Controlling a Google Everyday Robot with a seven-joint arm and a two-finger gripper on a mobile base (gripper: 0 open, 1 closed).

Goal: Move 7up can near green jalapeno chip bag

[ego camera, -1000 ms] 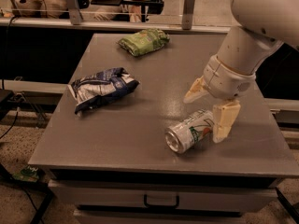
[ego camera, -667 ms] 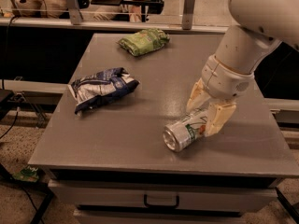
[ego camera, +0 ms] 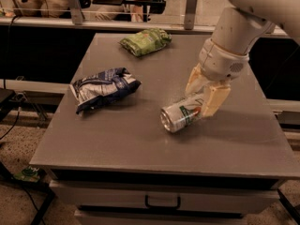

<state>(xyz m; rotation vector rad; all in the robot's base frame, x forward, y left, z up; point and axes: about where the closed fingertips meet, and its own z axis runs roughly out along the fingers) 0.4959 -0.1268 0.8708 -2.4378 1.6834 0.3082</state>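
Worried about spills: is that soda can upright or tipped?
Tipped: the 7up can lies sideways, round end facing us, clamped in the gripper.

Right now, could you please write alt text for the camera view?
The robot's hand grips a sideways 7up can on a grey table. A blue bag lies to its left; the green jalapeno chip bag sits far back.

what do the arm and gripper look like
White, thick, rounded arm segments, with a small dotted patch on the wrist. The gripper, over the table's right half, shut on the can, has two flat cream fingers. No cables show.
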